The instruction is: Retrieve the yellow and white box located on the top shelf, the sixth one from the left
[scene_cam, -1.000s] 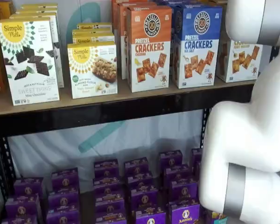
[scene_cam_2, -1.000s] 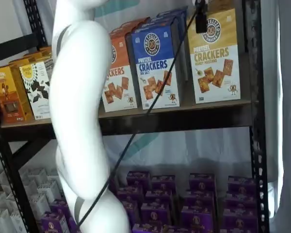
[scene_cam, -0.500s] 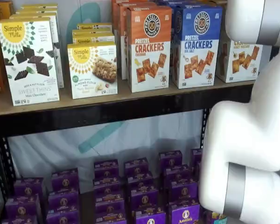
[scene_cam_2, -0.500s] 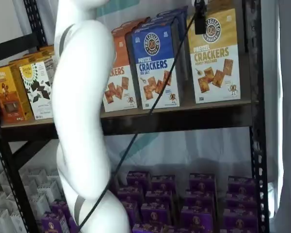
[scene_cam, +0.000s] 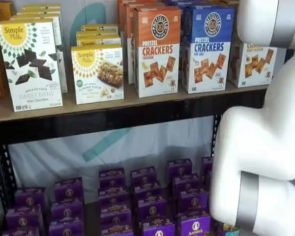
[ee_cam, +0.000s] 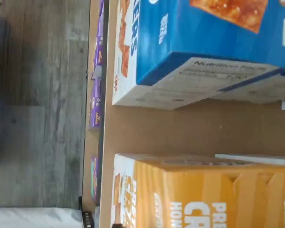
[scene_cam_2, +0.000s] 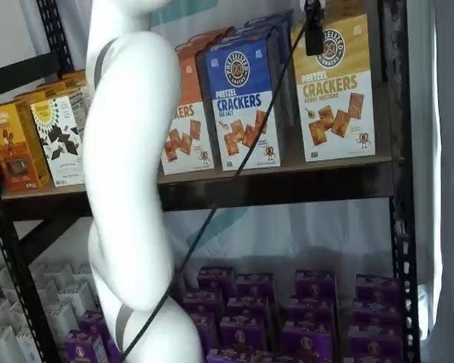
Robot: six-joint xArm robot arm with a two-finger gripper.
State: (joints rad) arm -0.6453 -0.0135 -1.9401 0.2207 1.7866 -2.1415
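The yellow and white box [scene_cam_2: 334, 87] stands upright at the right end of the top shelf [scene_cam_2: 287, 180], next to the blue cracker box [scene_cam_2: 246, 98]. In a shelf view the box [scene_cam: 253, 64] is partly hidden behind my white arm [scene_cam: 265, 147]. The wrist view shows its yellow side [ee_cam: 204, 194] close up, with bare shelf board [ee_cam: 180, 128] between it and the blue box [ee_cam: 209, 33]. My gripper [scene_cam_2: 313, 30] shows only as a black finger hanging from the top edge in front of the box's upper part, a cable beside it. No gap between fingers shows.
An orange cracker box [scene_cam: 156, 49] stands left of the blue one. Simple Mills boxes [scene_cam: 30, 64] fill the shelf's left part. Several small purple boxes [scene_cam: 147, 196] sit on the lower level. A black perforated upright [scene_cam_2: 399, 151] stands right beside the yellow box.
My arm has shifted very slightly sideways in a shelf view. The black finger stays in front of the yellow box's upper part. No box has moved.
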